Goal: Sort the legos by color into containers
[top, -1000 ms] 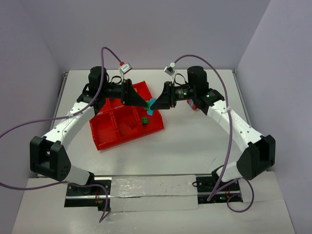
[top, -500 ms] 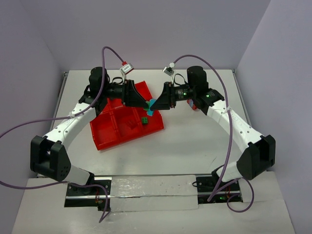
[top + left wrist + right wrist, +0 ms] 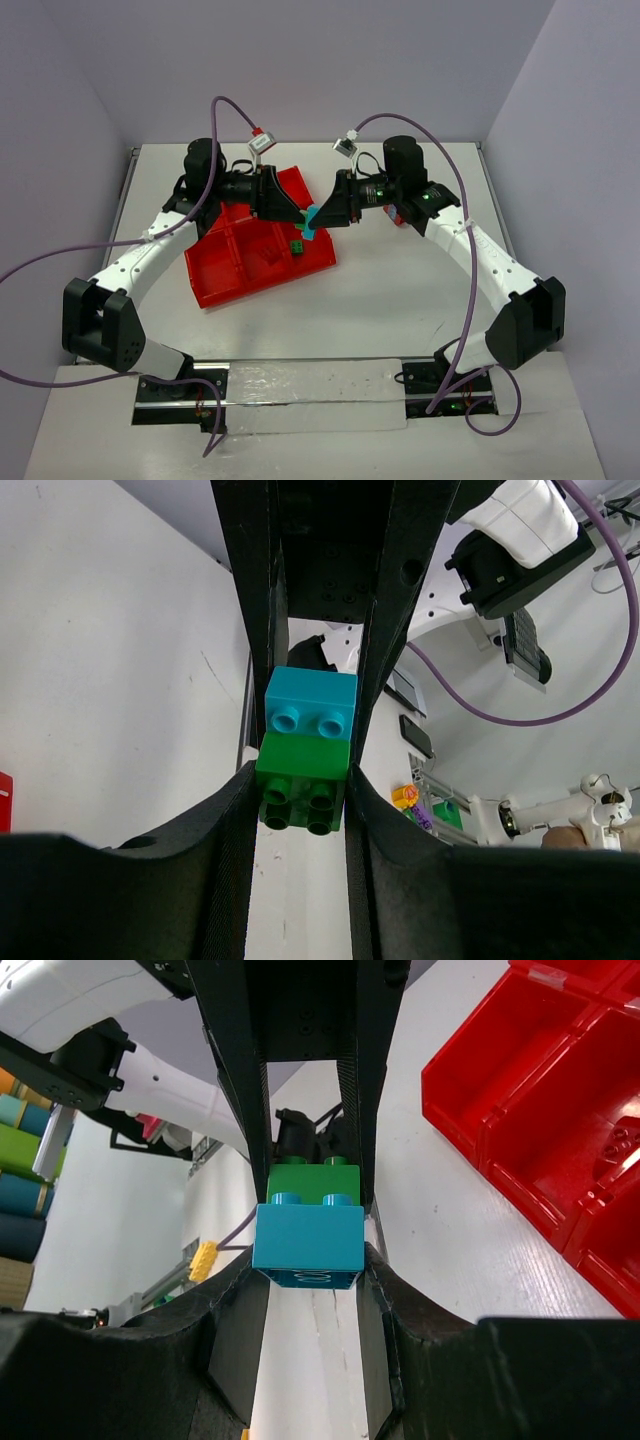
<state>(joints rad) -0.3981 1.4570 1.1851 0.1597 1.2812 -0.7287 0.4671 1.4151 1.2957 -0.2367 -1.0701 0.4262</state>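
Observation:
A teal-blue lego [image 3: 311, 218] and a green lego [image 3: 302, 778] are stuck together and hang in the air over the right edge of the red tray of containers [image 3: 225, 275]. My left gripper [image 3: 300, 214] comes in from the left, shut on the green lego. From the right, my right gripper [image 3: 320, 216] is shut on the teal-blue lego [image 3: 308, 1242]. The green lego [image 3: 318, 1177] shows just behind the teal one in the right wrist view. Another green lego [image 3: 298, 246] lies in a near-right compartment. A red studded piece [image 3: 620, 1145] lies in a compartment beside it.
The tray sits tilted at the centre-left of the white table [image 3: 400, 290]. Purple cables [image 3: 225, 110] arc above both arms. A metal rail [image 3: 310, 395] runs along the near edge between the arm bases. Grey walls close in the back and sides.
My left gripper has closed onto the green lego. Both arms and the two-brick stack have stayed almost where they were.

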